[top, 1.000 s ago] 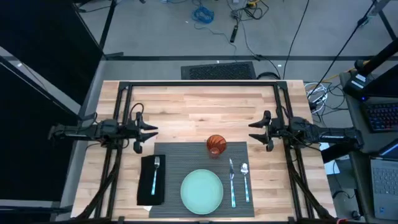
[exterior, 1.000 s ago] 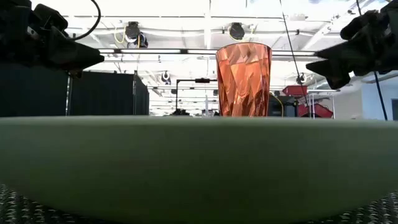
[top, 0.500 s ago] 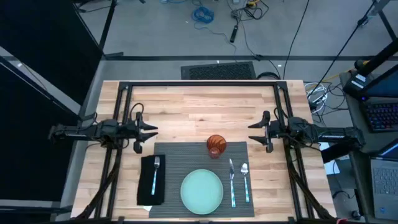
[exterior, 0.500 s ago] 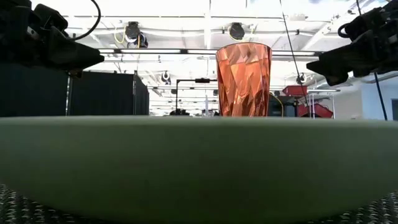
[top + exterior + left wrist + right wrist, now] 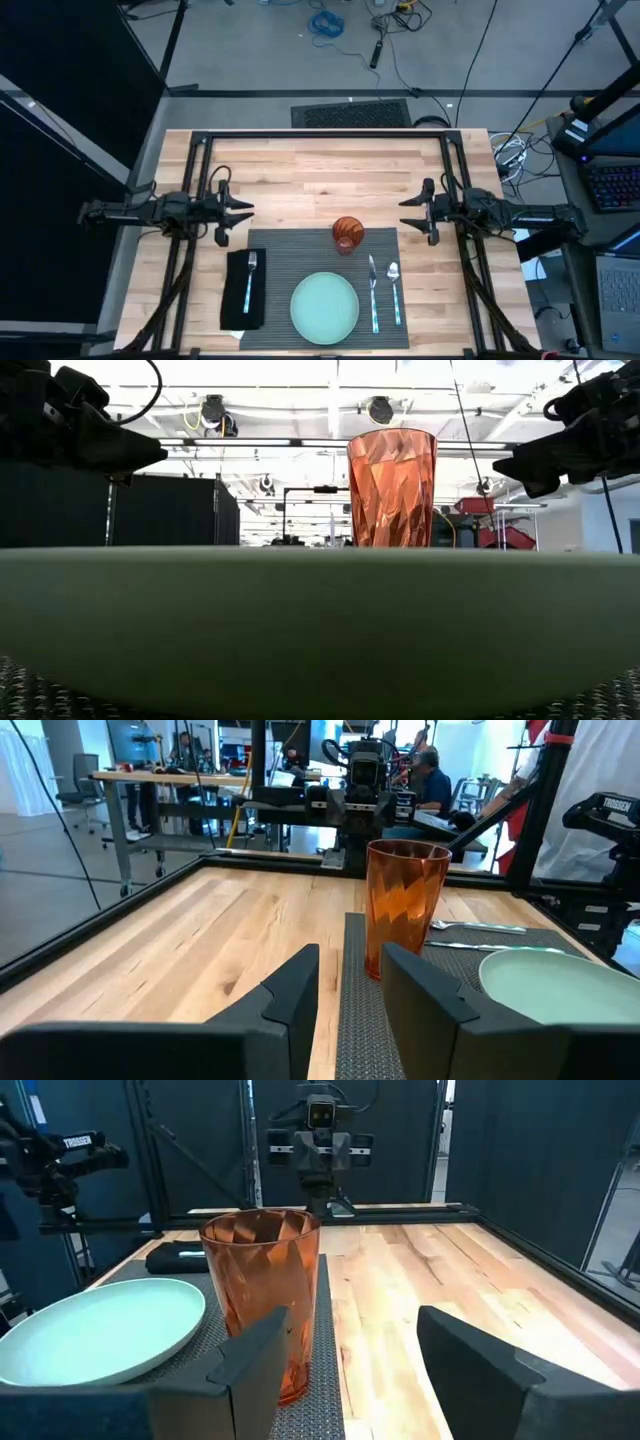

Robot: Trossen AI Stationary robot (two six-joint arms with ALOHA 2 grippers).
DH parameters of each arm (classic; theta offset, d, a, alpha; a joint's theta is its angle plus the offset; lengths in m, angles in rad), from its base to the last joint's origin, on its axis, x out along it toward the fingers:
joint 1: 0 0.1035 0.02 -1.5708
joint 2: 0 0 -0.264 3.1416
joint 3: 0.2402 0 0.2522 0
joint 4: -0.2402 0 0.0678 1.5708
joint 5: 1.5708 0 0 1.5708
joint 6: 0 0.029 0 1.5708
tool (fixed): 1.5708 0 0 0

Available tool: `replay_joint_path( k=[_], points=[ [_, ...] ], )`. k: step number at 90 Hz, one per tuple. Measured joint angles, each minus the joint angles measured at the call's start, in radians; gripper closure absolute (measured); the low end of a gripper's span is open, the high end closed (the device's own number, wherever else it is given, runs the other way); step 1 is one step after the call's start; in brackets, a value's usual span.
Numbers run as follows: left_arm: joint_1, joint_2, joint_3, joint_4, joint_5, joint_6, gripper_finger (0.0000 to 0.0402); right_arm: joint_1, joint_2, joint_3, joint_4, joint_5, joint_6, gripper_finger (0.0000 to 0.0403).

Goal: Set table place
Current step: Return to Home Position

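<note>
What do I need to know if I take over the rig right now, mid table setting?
Left gripper: open, empty, raised off the placemat's far left corner.
Right gripper: open, empty, raised off its far right corner.
On the placemat: green plate near middle, orange glass upright at the far edge, knife then spoon right of the plate. Fork lies on the black napkin at the mat's left edge.
Done: the setting looks complete.
Left: probably only parking both arms.
</note>
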State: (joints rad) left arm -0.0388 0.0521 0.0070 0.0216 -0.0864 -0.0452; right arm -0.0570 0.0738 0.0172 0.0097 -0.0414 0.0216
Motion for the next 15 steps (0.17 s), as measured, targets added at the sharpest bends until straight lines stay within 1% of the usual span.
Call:
replay_joint_path(
  k=[15],
  points=[
    [0.000, 0.000, 0.000, 0.000, 0.000, 0.000, 0.0308, 0.000, 0.000, 0.000, 0.000, 0.000, 0.000, 0.0195]
  ],
)
